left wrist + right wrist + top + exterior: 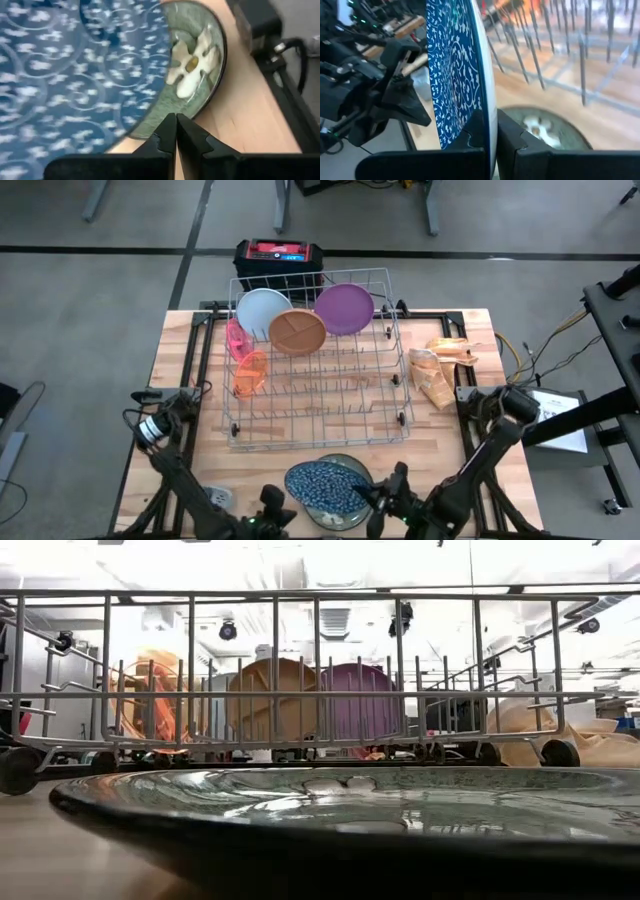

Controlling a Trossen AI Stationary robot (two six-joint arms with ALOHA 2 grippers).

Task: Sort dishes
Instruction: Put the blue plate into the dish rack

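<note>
Nearest the low camera I see the dark glazed plate (340,810), lying flat on the bench (180,380) at its near edge, in front of the wire rack (320,430). That rack is the largest item and occupies the bench centre. Standing on edge along its far side I read the white plate (260,310), the brown divided plate (297,332) and the purple plate (345,307). At the rack's left end sit the pink cup (236,338) and the orange cup (250,373).

I hold the blue patterned plate (455,75) in the right gripper (490,130); its jaws pinch the plate's rim, with the plate raised on edge above the dark glazed plate. My left gripper (175,131) is moving just beside the same dark plate, its jaws pressed together on nothing. Crumpled paper (440,370) lies on the bench right of the rack.
</note>
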